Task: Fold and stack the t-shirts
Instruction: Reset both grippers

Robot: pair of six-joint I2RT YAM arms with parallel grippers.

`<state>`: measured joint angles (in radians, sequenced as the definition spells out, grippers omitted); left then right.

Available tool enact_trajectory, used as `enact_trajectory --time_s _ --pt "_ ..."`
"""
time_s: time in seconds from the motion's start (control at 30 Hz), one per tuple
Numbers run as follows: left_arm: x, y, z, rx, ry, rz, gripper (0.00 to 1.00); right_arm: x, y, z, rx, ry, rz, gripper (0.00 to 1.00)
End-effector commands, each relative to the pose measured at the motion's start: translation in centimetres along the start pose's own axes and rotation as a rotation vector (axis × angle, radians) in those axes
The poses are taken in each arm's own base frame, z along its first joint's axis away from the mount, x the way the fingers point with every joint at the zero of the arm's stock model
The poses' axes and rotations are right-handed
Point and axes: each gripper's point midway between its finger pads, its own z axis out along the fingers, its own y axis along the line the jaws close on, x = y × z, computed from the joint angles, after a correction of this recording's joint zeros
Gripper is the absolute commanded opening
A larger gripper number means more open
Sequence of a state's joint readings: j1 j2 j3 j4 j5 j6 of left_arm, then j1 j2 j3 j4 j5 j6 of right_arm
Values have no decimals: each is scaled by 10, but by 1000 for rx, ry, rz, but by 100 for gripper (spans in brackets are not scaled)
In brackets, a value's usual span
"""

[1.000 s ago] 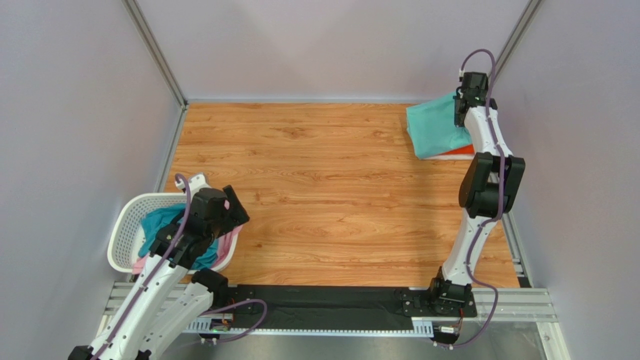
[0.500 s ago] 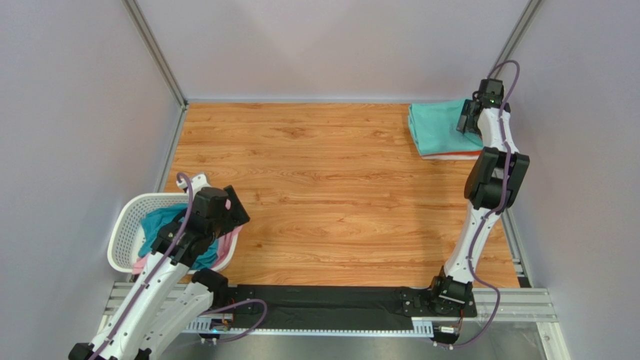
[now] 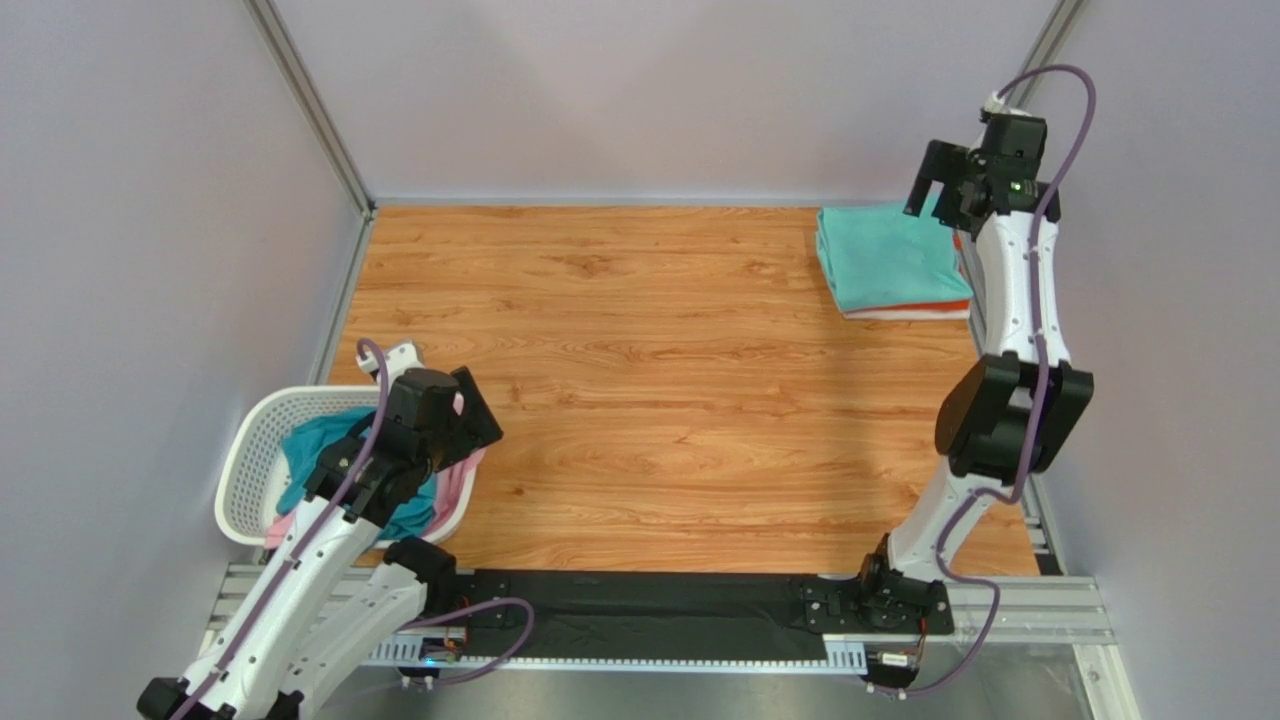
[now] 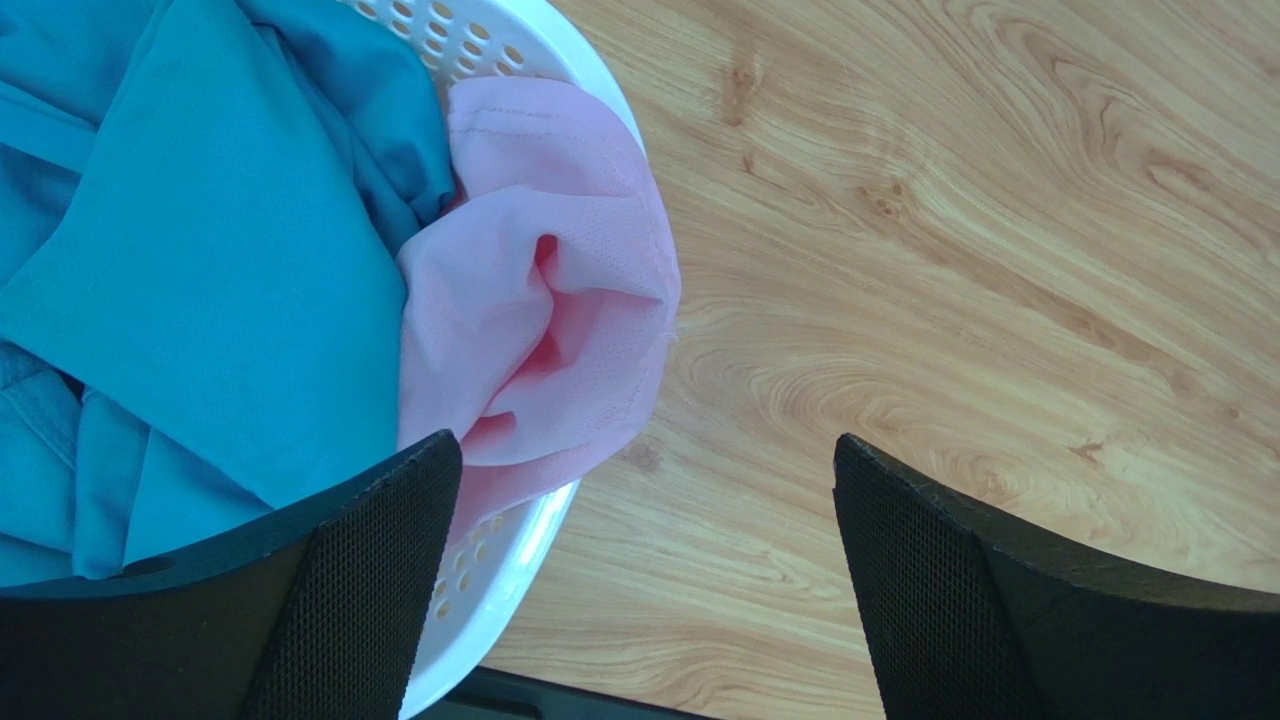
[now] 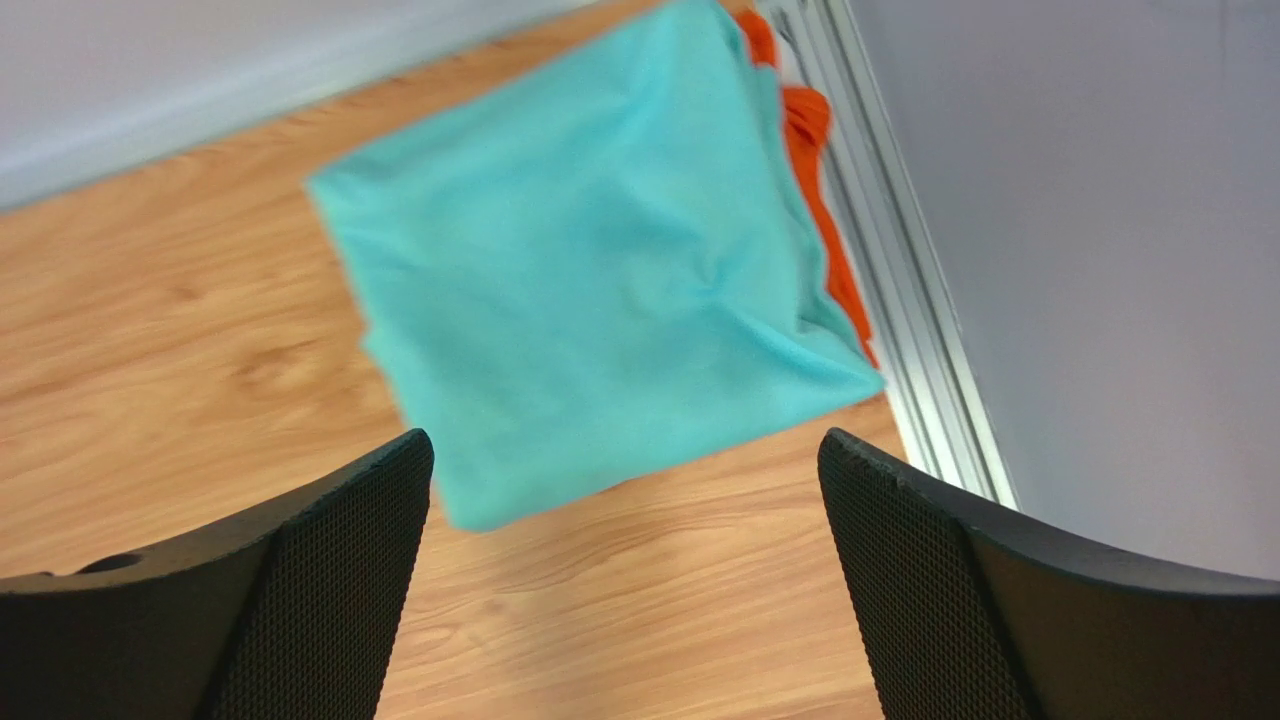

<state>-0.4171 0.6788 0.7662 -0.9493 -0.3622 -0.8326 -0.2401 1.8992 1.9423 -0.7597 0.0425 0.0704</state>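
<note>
A folded mint-teal t-shirt tops a stack at the far right corner, and an orange t-shirt peeks out from under it. Above the stack's far edge hangs my right gripper, open and holding nothing. A darker teal-blue t-shirt and a pink t-shirt lie crumpled in the white basket. My left gripper hovers open over the basket's right rim, empty.
Grey walls enclose the wooden table on three sides. A metal rail runs along the right edge beside the stack. The black base strip lies along the near edge.
My right gripper went from shut to open, let go of the mint-teal t-shirt and rose up and back. The shirt now lies flat on the stack. The left arm barely moved.
</note>
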Motion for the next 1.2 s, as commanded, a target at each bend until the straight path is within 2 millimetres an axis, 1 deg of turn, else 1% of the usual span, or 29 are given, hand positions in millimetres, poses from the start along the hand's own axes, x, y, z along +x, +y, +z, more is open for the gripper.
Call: enact_trajectory --time_s 0.0,0.03,0.07,0.1,0.13,0.17,0.2,0.23,0.27,0.3,0.33,0.37,0.4,0.43,0.5,0.53,0.57,0.6,0.63,0.67,0.77,0.8,0.87,0.9,1.0,1.17 --pt "-13 -15 -6 58 -26 -29 100 -4 50 -49 -155 -52 -6 100" --pt "-13 -17 -5 64 -23 -23 100 3 68 -57 -183 -45 -20 100" --pt "-14 -19 -4 68 -25 -23 100 4 76 -70 -193 -63 -23 100" --pt "-16 -21 -5 78 -31 -28 100 10 85 -75 -205 -57 -31 100" --pt "-18 -24 -5 85 -34 -28 100 30 104 -77 -228 -24 -50 100" --pt "-21 -29 -5 104 -42 -31 100 29 104 -86 -202 -50 -51 100" --pt "-20 -31 -4 115 -38 -26 100 40 123 -92 -231 -41 -76 100" --pt "-20 -33 -3 118 -37 -23 100 68 141 -93 -258 9 -100 100" --pt "-23 -36 -2 130 -44 -24 100 69 149 -103 -270 -20 -72 100" --pt "-22 -39 -2 141 -38 -20 100 83 156 -105 -278 -8 -65 100" --pt "-23 -41 -1 145 -37 -11 100 107 166 -112 -304 11 -82 100" --pt "-25 -44 -1 156 -41 -12 100 114 171 -114 -308 1 -51 100" --pt "-24 -46 0 163 -33 -8 100 126 180 -119 -319 3 -49 100" --pt "-23 -47 1 166 -30 -3 100 145 178 -120 -323 10 -47 100" --pt "-22 -50 2 178 -26 -1 100 167 183 -123 -343 29 -17 100" --pt "-22 -51 3 180 -24 3 100 181 189 -130 -365 35 -23 100" --pt "-22 -52 3 185 -25 5 100 202 184 -124 -345 56 -22 100" --pt "-21 -51 5 184 -21 6 100 217 186 -124 -348 76 -21 100" --pt "-20 -51 5 184 -21 6 100 223 184 -125 -340 77 -14 100" --pt "-21 -52 5 186 -23 8 100 241 171 -117 -279 91 -18 100" --pt "-19 -52 7 191 -21 13 100 255 165 -117 -253 93 -8 100" --pt "-19 -52 7 193 -21 14 100 265 161 -116 -249 104 -21 100" --pt "-17 -52 8 192 -18 15 100 268 160 -118 -251 89 -20 100" --pt "-17 -52 9 192 -18 15 100 276 155 -116 -239 95 -25 100" --pt "-17 -52 9 192 -18 15 100 273 153 -118 -245 61 -13 100" --pt "-17 -50 10 186 -22 18 100 259 150 -129 -278 -11 2 100"
